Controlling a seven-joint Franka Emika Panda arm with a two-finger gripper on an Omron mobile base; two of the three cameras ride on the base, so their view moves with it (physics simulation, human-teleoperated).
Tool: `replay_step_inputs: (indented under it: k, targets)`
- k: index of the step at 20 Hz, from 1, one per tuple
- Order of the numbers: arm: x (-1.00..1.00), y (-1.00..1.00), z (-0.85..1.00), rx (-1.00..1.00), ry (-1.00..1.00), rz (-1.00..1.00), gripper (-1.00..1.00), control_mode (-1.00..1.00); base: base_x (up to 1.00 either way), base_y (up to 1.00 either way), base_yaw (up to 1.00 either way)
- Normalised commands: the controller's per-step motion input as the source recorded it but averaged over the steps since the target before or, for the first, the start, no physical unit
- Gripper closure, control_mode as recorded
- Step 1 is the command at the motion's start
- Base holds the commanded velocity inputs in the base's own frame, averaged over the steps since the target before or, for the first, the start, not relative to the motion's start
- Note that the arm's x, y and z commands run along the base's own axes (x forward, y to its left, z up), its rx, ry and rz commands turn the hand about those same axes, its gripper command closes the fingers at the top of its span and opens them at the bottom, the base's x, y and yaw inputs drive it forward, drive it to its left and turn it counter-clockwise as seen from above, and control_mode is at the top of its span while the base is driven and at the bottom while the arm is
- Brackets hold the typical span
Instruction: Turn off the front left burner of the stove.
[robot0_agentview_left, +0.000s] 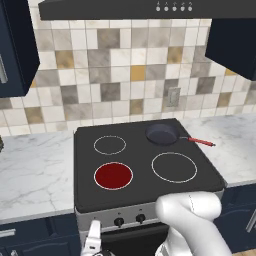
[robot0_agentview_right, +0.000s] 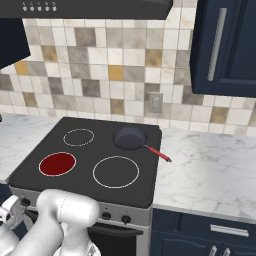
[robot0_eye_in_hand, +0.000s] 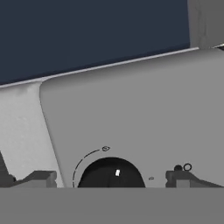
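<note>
The stove (robot0_agentview_left: 145, 185) is set into a marbled surface (robot0_agentview_left: 35, 170) under a tiled wall. The front left burner (robot0_agentview_left: 113, 175) is seen glowing deep red at the stove's near left corner, behind the silver front panel (robot0_eye_in_hand: 131, 113). A dark pan (robot0_agentview_left: 161, 133) with a red handle is placed on the back right burner. The pincer (robot0_eye_in_hand: 111, 179) is held low before the front panel, its fingers (robot0_eye_in_hand: 41, 178) spread wide to either side of a black knob (robot0_eye_in_hand: 111, 173); nothing is gripped. A white mark is seen on the knob, near its top in the hand view. Further knobs are seen along the panel.
</note>
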Motion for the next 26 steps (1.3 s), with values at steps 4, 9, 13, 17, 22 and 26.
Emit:
replay_step_inputs:
  k: [4,9,13,17,22,26]
  targets:
    - [0.00,-0.19,0.00,0.00,0.00,0.00,1.00,-1.00,0.00,0.00,0.00]
    - [0.02,-0.09,0.00,0.00,0.00,0.00,1.00,-1.00,0.00,0.00,0.00]
    - [0.09,0.08,0.00,0.00,-0.01,0.00,1.00,-1.00,0.00,0.00,0.00]
    - [0.11,0.17,0.00,0.00,-0.04,0.00,1.00,-1.00,0.00,0.00,0.00]
    - [0.30,0.24,0.00,0.04,-0.04,0.00,1.00,-1.00,0.00,0.00,0.00]
    - [0.31,0.18,0.08,0.10,0.00,0.00,1.00,-1.00,0.00,0.00,0.00]
